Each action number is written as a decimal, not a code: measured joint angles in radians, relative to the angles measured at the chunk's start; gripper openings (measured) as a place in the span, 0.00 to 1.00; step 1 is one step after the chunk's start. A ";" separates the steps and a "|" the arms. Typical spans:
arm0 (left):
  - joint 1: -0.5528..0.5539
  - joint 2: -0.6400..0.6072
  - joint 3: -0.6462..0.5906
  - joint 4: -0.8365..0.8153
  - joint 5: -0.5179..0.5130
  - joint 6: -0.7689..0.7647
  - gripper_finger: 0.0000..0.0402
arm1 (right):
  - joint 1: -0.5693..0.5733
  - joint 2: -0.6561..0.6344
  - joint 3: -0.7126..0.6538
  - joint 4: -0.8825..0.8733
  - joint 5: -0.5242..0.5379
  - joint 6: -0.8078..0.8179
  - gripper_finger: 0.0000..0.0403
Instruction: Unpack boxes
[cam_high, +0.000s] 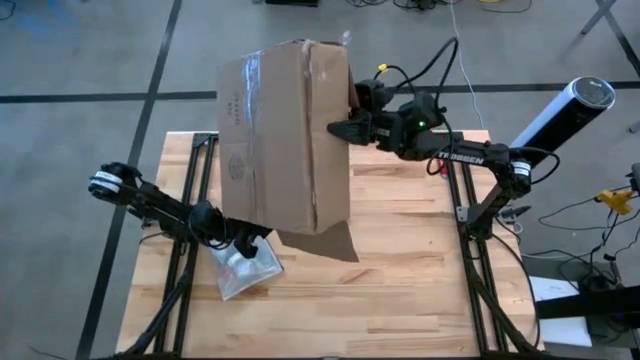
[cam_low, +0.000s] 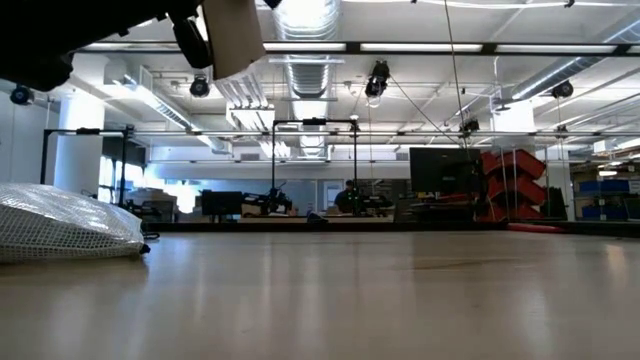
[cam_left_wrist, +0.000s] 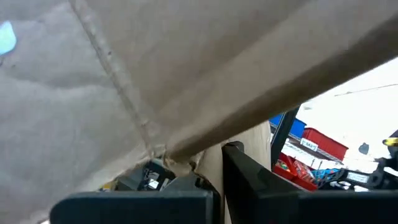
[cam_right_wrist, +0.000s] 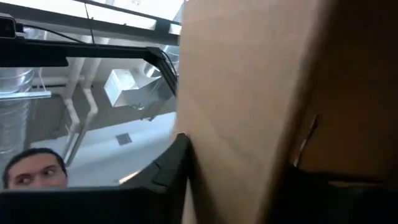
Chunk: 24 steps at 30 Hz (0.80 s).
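Filling the upper middle of the high view, the cardboard box (cam_high: 284, 135) is held aloft — its right edge loose between the right gripper's opening fingers, its lower flap clamped by the left gripper's (cam_high: 243, 241) closed fingers.

The big cardboard box (cam_high: 283, 135) hangs high over the table (cam_high: 400, 290) and fills the space between both arms. Under the left gripper's (cam_high: 243, 243) fingers lies the see-through pouch (cam_high: 245, 270), in the way. Beyond the right gripper's (cam_high: 335, 129) fingers the box blocks part of the view. The table's near side is free.
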 joint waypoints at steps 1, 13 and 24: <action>-0.001 -0.001 0.000 -0.001 0.001 -0.006 0.00 | -0.018 -0.003 0.000 -0.001 -0.021 0.000 0.38; -0.019 -0.008 -0.003 -0.096 0.017 -0.092 0.00 | -0.230 -0.014 0.000 0.003 -0.182 0.055 0.48; -0.034 -0.011 -0.003 -0.183 0.029 -0.247 0.00 | -0.374 -0.044 0.002 -0.263 -0.233 -0.092 0.48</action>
